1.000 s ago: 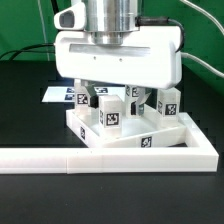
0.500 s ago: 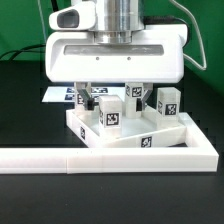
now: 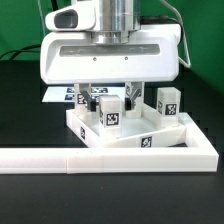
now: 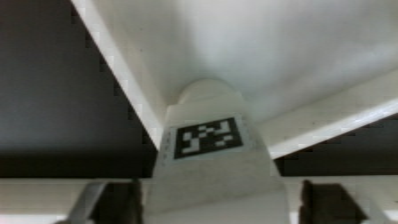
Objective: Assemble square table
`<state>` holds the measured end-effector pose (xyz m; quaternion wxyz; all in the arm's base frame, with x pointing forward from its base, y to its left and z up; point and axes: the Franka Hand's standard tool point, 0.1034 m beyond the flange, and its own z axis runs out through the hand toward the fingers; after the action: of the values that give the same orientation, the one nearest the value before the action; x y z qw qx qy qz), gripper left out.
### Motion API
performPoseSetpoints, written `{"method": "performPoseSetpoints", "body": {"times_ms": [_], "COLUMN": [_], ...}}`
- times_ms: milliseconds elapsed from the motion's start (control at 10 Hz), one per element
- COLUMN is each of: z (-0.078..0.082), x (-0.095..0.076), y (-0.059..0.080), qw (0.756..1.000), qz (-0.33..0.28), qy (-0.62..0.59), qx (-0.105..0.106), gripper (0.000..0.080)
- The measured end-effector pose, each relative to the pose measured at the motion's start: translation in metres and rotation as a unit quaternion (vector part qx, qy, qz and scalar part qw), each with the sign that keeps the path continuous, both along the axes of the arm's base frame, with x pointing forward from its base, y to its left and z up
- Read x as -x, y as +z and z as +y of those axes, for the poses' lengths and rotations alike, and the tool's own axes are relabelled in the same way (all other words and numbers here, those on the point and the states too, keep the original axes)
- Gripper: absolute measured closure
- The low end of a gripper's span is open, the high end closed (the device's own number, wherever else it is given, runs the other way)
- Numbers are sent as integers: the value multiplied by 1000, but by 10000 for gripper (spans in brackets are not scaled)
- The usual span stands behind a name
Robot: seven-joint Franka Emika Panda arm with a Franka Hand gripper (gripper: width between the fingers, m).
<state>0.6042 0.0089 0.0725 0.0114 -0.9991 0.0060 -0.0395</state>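
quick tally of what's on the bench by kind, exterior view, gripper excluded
Tabletop: 1
Legs visible standing on it: 4; any further leg would be hidden behind the gripper
L-shaped border bar: 1
Marker board: 1
Total: 7

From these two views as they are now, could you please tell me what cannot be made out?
- Jaws' contact with the leg: exterior view, the front leg hides it; wrist view, cut off at the frame edge.
- Rear legs: exterior view, partly hidden behind the gripper; only the front leg and the leg at the exterior view's right show whole.
- Marker board: partly hidden behind the gripper and the legs.
- Tag patterns: too blurred to read.
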Motion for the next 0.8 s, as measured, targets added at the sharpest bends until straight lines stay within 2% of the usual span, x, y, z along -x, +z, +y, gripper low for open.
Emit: {"method": "performPoseSetpoints", "body": {"times_ms": [100,300,700,800], "z": [-3,-6,-6,-7], "x": [0,0,-1,-1], "y": [0,0,0,0], "qw": [1000,1000,986,986], "qz": [0,0,0,0], "qy": [-7,-19,-166,-169], "qx": [1,0,-11,-10], "gripper": [508,508,508,508]}}
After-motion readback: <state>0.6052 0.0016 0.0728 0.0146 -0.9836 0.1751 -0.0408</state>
